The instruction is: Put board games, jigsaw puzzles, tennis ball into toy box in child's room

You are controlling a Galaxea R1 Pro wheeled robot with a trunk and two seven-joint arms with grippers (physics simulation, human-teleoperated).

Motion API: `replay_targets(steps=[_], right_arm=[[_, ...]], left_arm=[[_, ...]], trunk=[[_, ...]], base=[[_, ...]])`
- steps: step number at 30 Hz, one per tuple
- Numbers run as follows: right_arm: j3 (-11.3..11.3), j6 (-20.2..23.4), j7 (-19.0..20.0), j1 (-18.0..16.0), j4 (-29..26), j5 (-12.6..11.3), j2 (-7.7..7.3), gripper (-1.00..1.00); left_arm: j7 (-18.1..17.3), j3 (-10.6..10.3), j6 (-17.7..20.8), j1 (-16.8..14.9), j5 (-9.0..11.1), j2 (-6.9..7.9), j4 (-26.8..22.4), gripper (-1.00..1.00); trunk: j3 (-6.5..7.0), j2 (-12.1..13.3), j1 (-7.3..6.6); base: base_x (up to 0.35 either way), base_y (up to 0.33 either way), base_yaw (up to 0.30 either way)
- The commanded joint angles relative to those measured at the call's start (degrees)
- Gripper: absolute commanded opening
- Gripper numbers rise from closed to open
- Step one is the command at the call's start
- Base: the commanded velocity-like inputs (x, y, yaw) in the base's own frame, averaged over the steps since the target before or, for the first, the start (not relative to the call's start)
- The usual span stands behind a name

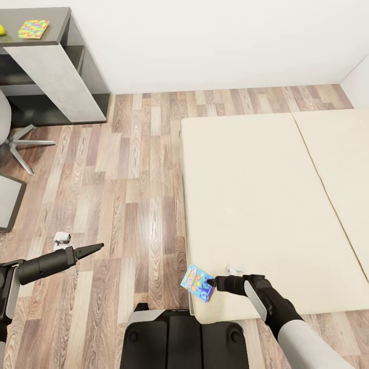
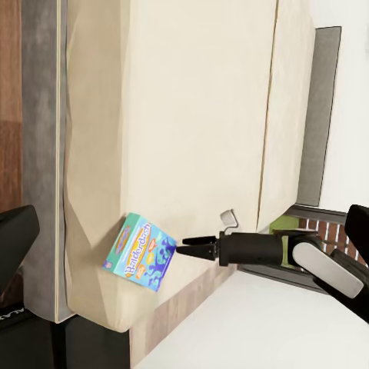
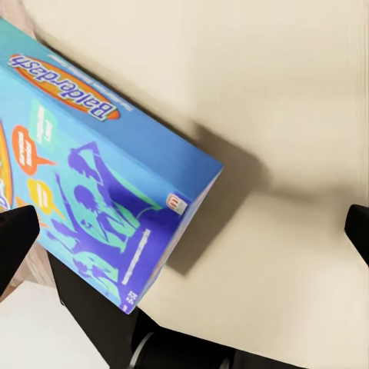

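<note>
A blue board game box marked "Balderdash" lies tilted at the near left corner of the cream bed, overhanging its edge. My right gripper is open and level with the box's right side; in the right wrist view the box sits close in front, nearer one finger than the other. The left wrist view shows the same box with the right gripper pointing at it. My left gripper hangs open over the wood floor, holding nothing. On the desk top far left lie a colourful jigsaw puzzle and a tennis ball.
A dark desk with a grey panel stands against the back wall at the left, with a chair's legs beside it. A grey slab is at the left edge. Wood floor runs between desk and bed.
</note>
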Motion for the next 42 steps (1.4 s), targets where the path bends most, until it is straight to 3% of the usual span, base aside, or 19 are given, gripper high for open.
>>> replay_targets(steps=[1, 15, 42], right_arm=[[0.18, 0.15, 0.00, -0.02, -0.07, -0.10, -0.06, 1.00], [0.26, -0.40, -0.21, -0.13, -0.08, -0.15, 0.14, 1.00], [0.27, -0.41, -0.26, -0.13, -0.08, 0.02, 0.29, 1.00]], left_arm=[[-0.30, 0.03, 0.60, -0.02, -0.14, 0.00, -0.02, 1.00], [-0.21, 0.03, 0.60, -0.02, -0.23, 0.00, -0.02, 1.00], [-0.27, 0.03, 0.60, -0.02, -0.14, 0.00, -0.02, 1.00]], trunk=[[-0.06, -0.09, 0.03], [0.05, -0.09, 0.03], [2.48, -0.09, 0.03]], base=[[0.000, 0.000, 0.000], [0.000, 0.000, 0.000], [0.000, 0.000, 0.000]])
